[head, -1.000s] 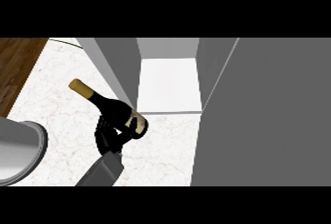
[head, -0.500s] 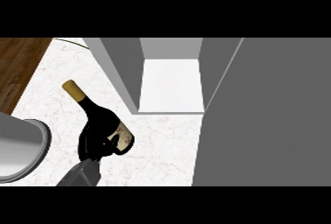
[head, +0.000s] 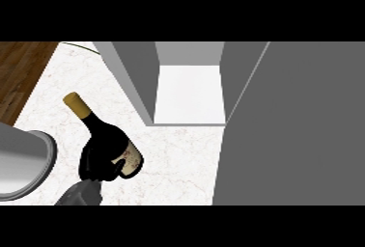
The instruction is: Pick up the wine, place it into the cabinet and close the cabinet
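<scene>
Wine bottle (head: 107,137) gripped in the black hand (head: 100,161) above the marbled desk (head: 178,159).
Fingers curl round its labelled body; the gold-capped neck slants up-left, the open cabinet (head: 189,91) up-right of the hand.

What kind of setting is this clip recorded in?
Most likely a kitchen: a pale marble-look counter, an open grey cabinet standing on it, and a wine bottle held in a black hand.
</scene>
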Robot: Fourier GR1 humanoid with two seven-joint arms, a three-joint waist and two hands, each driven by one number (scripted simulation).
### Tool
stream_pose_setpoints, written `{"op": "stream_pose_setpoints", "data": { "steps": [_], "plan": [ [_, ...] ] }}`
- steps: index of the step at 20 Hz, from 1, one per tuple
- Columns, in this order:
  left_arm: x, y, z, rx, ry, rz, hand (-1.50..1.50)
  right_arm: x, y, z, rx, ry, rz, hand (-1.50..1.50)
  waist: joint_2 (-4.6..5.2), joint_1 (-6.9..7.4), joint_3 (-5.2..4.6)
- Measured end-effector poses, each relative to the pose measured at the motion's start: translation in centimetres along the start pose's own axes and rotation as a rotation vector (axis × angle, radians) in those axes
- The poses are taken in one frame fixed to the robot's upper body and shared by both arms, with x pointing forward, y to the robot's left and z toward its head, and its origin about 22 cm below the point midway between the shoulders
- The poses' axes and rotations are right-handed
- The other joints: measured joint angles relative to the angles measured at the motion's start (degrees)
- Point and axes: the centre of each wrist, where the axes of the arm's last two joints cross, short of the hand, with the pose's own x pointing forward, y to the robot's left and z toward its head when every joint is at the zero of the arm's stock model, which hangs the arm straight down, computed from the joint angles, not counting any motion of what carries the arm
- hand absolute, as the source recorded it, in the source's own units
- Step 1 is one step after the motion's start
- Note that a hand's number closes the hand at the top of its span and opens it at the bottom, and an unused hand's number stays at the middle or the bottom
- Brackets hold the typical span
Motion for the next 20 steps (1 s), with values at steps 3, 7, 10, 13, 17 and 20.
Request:
{"op": "stream_pose_setpoints", "data": {
  "steps": [3, 7, 10, 13, 17, 20],
  "plan": [
    [0.2, -1.5, 0.3, -0.058, -0.003, -0.003, 1.50, 0.0, 0.3, 0.0, 0.003, 0.005, -0.016, -1.50, -0.08, 0.15, 0.01],
    [1.1, -3.9, 0.6, -0.115, 0.014, 0.001, 1.50, 0.4, 0.6, -0.6, 0.006, -0.004, -0.025, -1.50, -0.10, 0.31, 0.01],
    [1.1, -6.4, 1.2, -0.138, 0.023, -0.002, 1.50, -0.2, 0.0, -0.3, -0.001, -0.005, -0.020, -1.50, -0.06, 0.21, 0.04],
    [1.6, -9.4, 1.5, -0.147, 0.040, 0.002, 1.50, -0.1, 0.2, -0.5, 0.008, -0.006, -0.028, -1.50, -0.06, 0.18, 0.02],
    [1.9, -12.0, 2.3, -0.137, 0.050, 0.015, 1.50, 0.0, 0.2, -0.4, 0.009, -0.006, -0.027, -1.50, -0.01, 0.07, 0.01],
    [1.7, -13.5, 2.4, -0.121, 0.075, 0.031, 1.50, 0.0, 0.0, -0.3, 0.007, 0.002, -0.021, -1.50, 0.03, -0.05, 0.00]
  ]
}}
